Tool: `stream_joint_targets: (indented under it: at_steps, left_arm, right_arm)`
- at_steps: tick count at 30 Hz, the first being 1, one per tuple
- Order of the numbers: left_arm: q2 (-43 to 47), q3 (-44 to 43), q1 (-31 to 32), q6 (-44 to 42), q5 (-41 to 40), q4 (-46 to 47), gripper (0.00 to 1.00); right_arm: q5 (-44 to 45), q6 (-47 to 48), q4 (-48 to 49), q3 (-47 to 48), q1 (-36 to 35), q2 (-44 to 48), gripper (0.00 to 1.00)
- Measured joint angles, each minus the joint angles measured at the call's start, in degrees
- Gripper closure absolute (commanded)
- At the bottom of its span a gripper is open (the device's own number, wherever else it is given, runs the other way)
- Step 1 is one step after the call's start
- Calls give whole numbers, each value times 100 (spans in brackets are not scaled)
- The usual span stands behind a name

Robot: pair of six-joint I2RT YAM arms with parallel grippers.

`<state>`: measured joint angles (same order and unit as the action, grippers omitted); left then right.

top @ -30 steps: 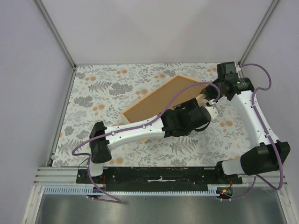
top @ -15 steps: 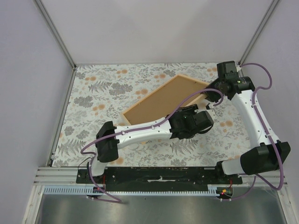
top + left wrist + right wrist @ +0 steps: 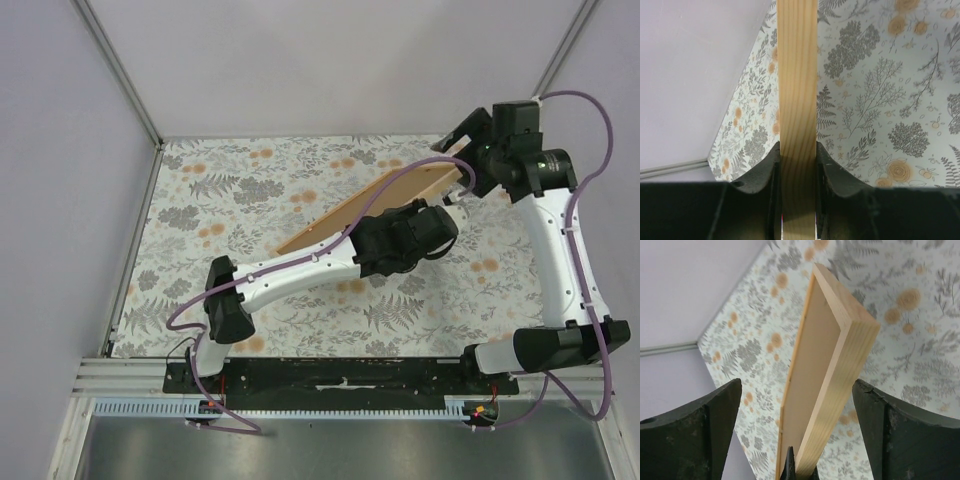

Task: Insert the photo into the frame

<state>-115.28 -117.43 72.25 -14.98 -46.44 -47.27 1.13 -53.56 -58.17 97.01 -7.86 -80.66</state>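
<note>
The light wooden frame (image 3: 335, 220) stands tipped up on its long edge, running from the table's middle toward the far right corner. My left gripper (image 3: 438, 212) is shut on its rail; in the left wrist view the wood (image 3: 798, 75) fills the gap between the black fingers (image 3: 765, 170). My right gripper (image 3: 463, 160) hangs open around the frame's raised far corner (image 3: 840, 340), with both fingers clear of the wood. A brown backing board (image 3: 815, 355) fills the frame's face. The photo is out of view.
The floral tablecloth (image 3: 230, 190) covers the table. Pale enclosure walls and metal posts (image 3: 120, 75) close in the left, back and right sides. The right arm (image 3: 560, 260) rises along the right edge.
The frame has swung up from a low tilt to nearly on edge. My left gripper closed on its rail. My right gripper let go, opened wide and lifted back.
</note>
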Motion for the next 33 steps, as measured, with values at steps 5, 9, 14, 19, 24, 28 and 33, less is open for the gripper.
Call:
stream_joint_targets:
  at_steps: [5, 9, 14, 19, 24, 28, 33]
  left_arm:
    - [4, -533, -201, 7, 280, -42, 98]
    - [2, -1032, -415, 238, 501, -367, 98]
    - [94, -1838, -929, 1058, 1054, -850, 98]
    - [450, -1875, -1753, 1805, 1707, -1027, 98]
    - [1115, -1128, -2863, 2822, 2651, -872, 98]
    - [1180, -1047, -3399, 3429, 3069, -992, 98]
    - [1335, -387, -3779, 4068, 3727, -562, 98]
  right_arm:
    - [28, 286, 94, 721, 424, 127, 2]
    - [50, 446, 81, 750, 734, 433, 2]
    - [7, 623, 68, 667, 1088, 704, 2]
    - [-140, 763, 68, 542, 1248, 807, 2]
    - [-374, 909, 74, 262, 1248, 782, 2]
    - [-549, 981, 168, -170, 1248, 774, 2]
    - [-737, 1040, 358, -804, 1248, 774, 2]
